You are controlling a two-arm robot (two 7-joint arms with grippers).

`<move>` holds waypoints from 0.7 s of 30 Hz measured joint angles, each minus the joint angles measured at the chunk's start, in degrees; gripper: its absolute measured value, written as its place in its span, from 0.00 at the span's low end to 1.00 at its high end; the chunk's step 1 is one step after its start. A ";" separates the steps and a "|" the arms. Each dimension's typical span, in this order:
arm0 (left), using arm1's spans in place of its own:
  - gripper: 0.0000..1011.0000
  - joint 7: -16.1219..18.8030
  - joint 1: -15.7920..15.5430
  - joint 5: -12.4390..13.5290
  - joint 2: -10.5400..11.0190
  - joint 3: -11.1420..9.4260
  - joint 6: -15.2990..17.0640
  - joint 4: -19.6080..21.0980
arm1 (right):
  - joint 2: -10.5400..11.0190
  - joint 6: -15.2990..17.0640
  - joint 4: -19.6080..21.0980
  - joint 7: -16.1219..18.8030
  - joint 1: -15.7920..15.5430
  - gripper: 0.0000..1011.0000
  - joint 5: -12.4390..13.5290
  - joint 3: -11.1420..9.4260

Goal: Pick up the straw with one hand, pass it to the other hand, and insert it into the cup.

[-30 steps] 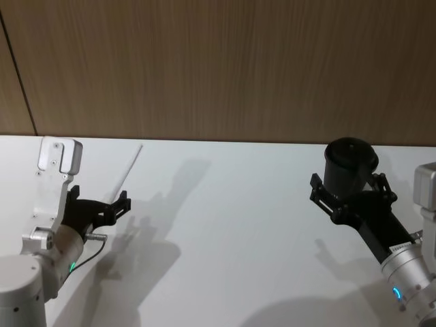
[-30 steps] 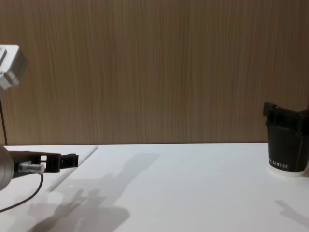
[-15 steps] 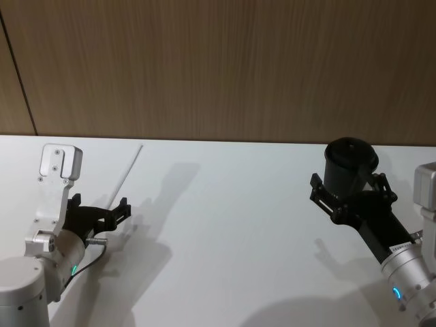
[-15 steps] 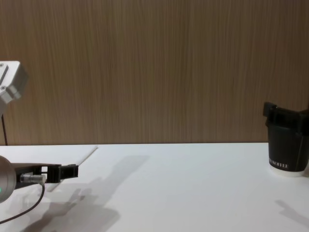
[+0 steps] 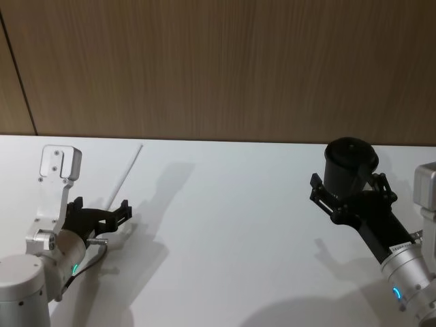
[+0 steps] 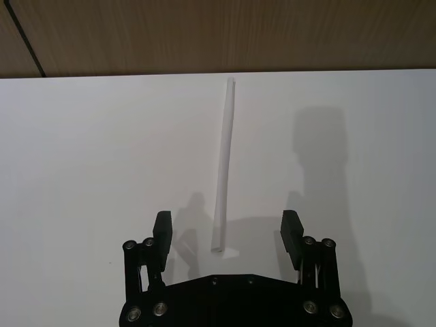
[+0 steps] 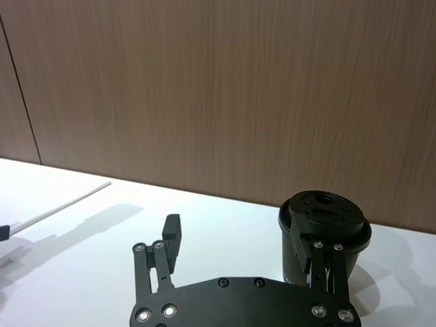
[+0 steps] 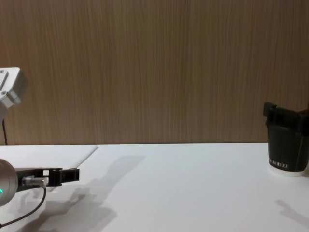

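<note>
The white straw (image 5: 127, 172) lies flat on the table at the far left, running away from me toward the wall; it also shows as the straw (image 6: 223, 157) in the left wrist view. My left gripper (image 5: 121, 212) hovers low over its near end, open, and that end lies between the fingertips of the left gripper (image 6: 227, 228). The black lidded cup (image 5: 351, 160) stands at the far right. My right gripper (image 5: 347, 185) is open at the cup, one finger (image 7: 315, 262) in front of its side. The cup (image 8: 288, 147) stands upright in the chest view.
A wood-panelled wall (image 5: 225, 68) closes off the back of the white table (image 5: 231, 231). A thin dark cable (image 8: 29, 208) hangs from the left wrist near the table's front left. Arm shadows fall across the table's middle.
My left gripper has sunk lower toward the table and drawn back a little along the straw. The right arm and the cup have not moved.
</note>
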State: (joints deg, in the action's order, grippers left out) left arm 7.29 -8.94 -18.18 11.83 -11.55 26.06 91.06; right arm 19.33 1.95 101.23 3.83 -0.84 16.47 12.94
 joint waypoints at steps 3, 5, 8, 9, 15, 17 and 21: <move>0.99 -0.45 -0.24 0.05 0.03 0.00 0.00 -0.33 | 0.00 0.00 0.00 0.00 0.00 0.99 0.00 0.00; 0.99 -0.65 -0.38 0.11 0.06 -0.01 -0.02 -0.49 | 0.00 0.00 0.00 0.00 0.00 0.99 0.00 0.00; 0.99 -1.03 -0.63 0.27 0.10 -0.06 -0.07 -0.78 | 0.00 0.00 0.00 0.00 0.00 0.99 0.00 0.00; 0.99 -1.20 -0.77 0.34 0.12 -0.07 -0.09 -0.95 | 0.00 0.00 0.00 0.00 0.00 0.99 0.00 0.00; 0.99 -1.69 -1.16 0.62 0.12 -0.10 -0.15 -1.57 | 0.00 0.00 0.00 0.00 0.00 0.99 0.00 0.00; 0.99 -1.85 -1.34 0.73 0.09 -0.10 -0.17 -1.82 | 0.00 0.00 0.00 0.00 0.00 0.99 0.00 0.00; 0.99 -2.04 -1.65 0.87 -0.03 -0.04 -0.19 -2.28 | 0.00 0.00 0.00 0.00 0.00 0.99 0.00 0.00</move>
State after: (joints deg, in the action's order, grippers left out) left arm 5.25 -10.59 -17.31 11.80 -11.58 25.88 88.78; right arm 19.33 1.95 101.23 3.82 -0.84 16.46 12.94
